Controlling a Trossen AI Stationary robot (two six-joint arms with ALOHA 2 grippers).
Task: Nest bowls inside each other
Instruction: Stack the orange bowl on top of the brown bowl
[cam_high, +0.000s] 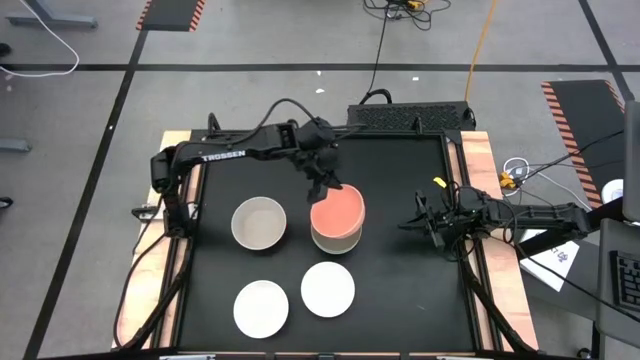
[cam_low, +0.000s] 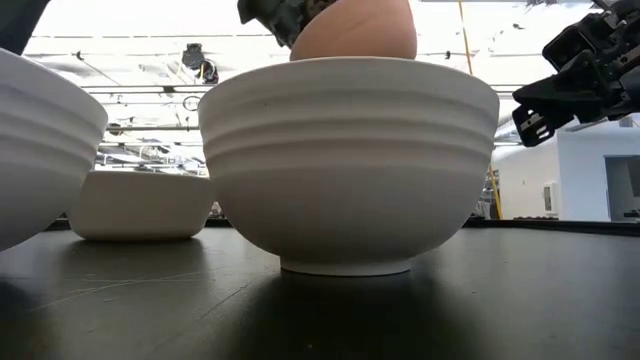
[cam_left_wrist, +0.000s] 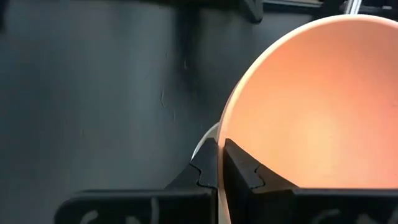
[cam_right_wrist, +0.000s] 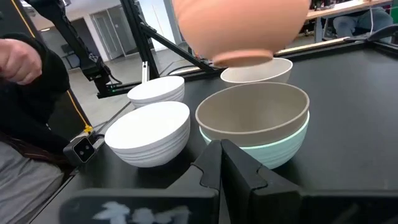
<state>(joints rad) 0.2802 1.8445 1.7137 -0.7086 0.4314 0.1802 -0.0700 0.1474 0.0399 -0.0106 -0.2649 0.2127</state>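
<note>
Left gripper (cam_high: 326, 187): you have it just above centre frame in the high view, fingers (cam_left_wrist: 208, 163) clamped on the rim of the salmon bowl (cam_high: 337, 211).

Salmon bowl: it hangs over the stack, tipped a little. In the right wrist view its foot (cam_right_wrist: 242, 58) is clear of the bowl below, not yet seated.

Stack: an olive-grey bowl (cam_right_wrist: 254, 114) sits nested in a mint green bowl (cam_right_wrist: 283, 151), right of centre on the black table (cam_high: 400, 260). From above, the salmon bowl hides most of it.

Other bowls: a beige-grey bowl (cam_high: 259, 222) stands left of centre, near the stack but apart. Two white bowls (cam_high: 261, 307) (cam_high: 328, 288) sit side by side at lower centre.

Right gripper (cam_high: 424, 222): parked at the right edge of the table, fingers together, holding nothing.

Step in hand: I'd call it the third bowl going in, roughly halfway through.

Next move: you'll want to level the salmon bowl, centre it over the olive-grey rim and lower before letting go. Release it tilted and it may wedge or rock the stack.

Background: a person's sleeve (cam_right_wrist: 34, 93) shows at the left of the right wrist view, off the table.
</note>
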